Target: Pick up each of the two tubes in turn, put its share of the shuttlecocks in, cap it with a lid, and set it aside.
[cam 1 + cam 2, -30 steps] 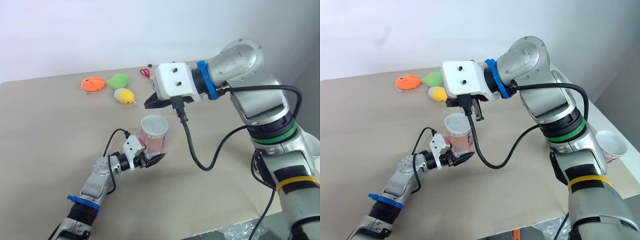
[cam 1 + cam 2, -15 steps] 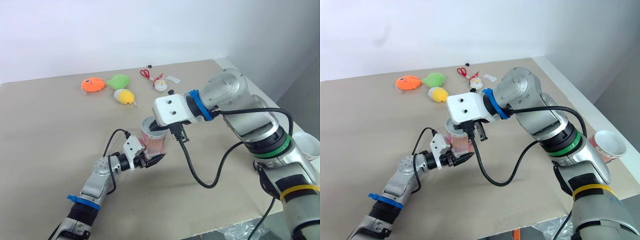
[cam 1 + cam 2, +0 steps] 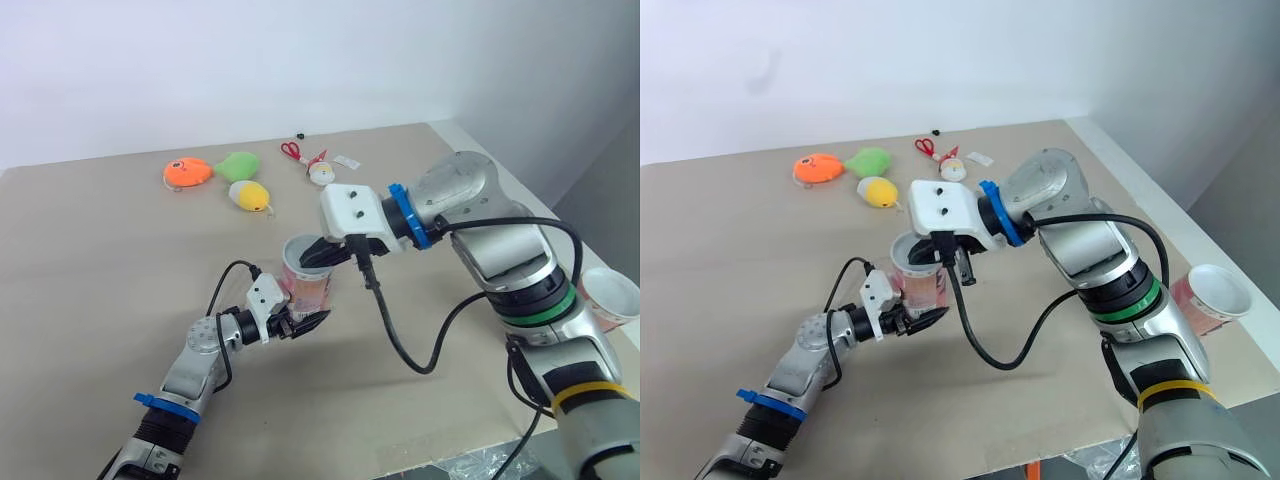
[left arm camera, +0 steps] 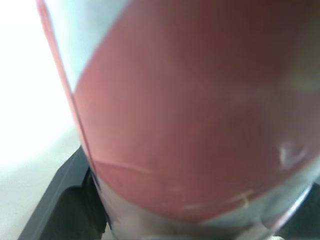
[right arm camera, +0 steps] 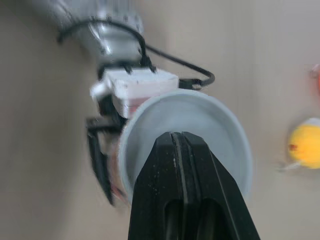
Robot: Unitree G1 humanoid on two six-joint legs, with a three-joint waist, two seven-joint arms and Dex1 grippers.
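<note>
Capping step, it seems: left hand (image 3: 300, 322) grasps the lidded tube (image 3: 308, 287) mid-tabletop (image 3: 100, 260), right hand (image 5: 178, 142) clenched at its mouth; next, lift clear without tipping it.

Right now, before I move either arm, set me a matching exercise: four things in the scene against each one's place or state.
1. left gripper
2. right gripper
3. second tube
4. orange toy

A. uncapped, at the table's right edge
B. clamped on the held tube
C. far side, beside a green toy
D. shut, tips at the held tube's mouth

Pairs: 1-B, 2-D, 3-A, 4-C.
</note>
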